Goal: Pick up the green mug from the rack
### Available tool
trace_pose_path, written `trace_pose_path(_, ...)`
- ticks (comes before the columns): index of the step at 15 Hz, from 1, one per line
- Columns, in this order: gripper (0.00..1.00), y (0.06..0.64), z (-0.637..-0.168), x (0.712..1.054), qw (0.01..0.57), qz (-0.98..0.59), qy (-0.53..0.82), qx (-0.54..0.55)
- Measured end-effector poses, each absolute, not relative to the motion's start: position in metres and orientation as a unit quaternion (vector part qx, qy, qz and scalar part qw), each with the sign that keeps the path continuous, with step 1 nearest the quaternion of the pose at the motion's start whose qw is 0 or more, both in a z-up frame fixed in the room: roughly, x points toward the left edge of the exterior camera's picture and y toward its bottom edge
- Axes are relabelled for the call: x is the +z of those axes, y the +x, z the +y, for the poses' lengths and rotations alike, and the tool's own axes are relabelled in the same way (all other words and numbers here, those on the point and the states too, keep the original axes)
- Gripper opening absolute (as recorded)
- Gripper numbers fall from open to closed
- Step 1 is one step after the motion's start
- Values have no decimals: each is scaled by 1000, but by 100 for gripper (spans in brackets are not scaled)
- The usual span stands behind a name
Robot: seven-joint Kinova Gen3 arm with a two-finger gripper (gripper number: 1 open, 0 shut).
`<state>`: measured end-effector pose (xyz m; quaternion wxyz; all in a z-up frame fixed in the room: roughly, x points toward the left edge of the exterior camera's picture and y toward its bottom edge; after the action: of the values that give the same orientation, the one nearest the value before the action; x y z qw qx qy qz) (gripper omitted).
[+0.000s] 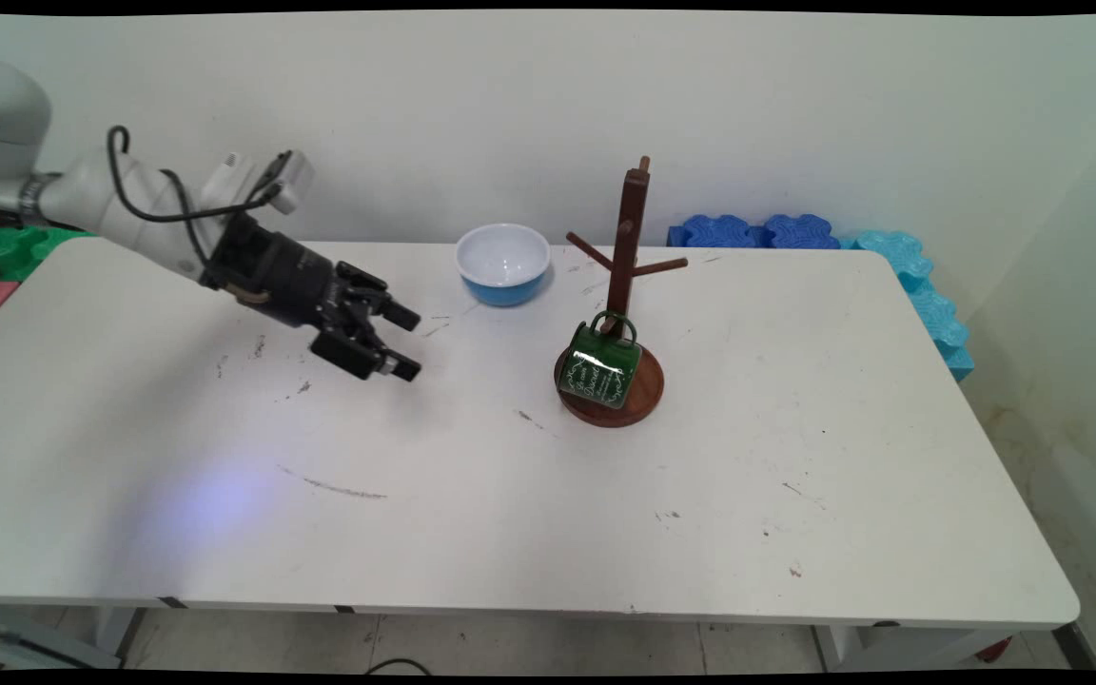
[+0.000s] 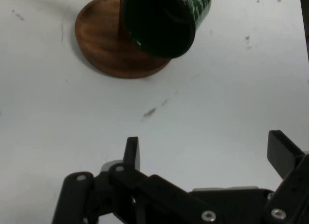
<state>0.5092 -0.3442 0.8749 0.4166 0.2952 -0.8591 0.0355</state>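
Two fingers spread wide, gripper [image 1: 402,341] empty, hovering well left of the green mug [image 1: 599,369]. Mug hangs by its handle on the wooden mug tree [image 1: 626,276], tilted over the round base. Probably glazed ceramic: rigid, slick, chippable. Best pinch looks like rim wall.

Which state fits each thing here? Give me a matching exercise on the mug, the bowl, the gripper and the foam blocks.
Things:
1. mug
2. bowl
3. gripper
4. foam blocks

States:
A. open, holding nothing, above the table
B. hanging by its handle on the wooden stand
C. against the wall past the table's far edge
D. upright near the table's far edge, white inside

Pairs: 1-B, 2-D, 3-A, 4-C
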Motion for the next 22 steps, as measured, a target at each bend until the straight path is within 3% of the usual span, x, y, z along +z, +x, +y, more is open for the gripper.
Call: trace_pose_path(22,100,430,-391,802,490,-801,345,-3)
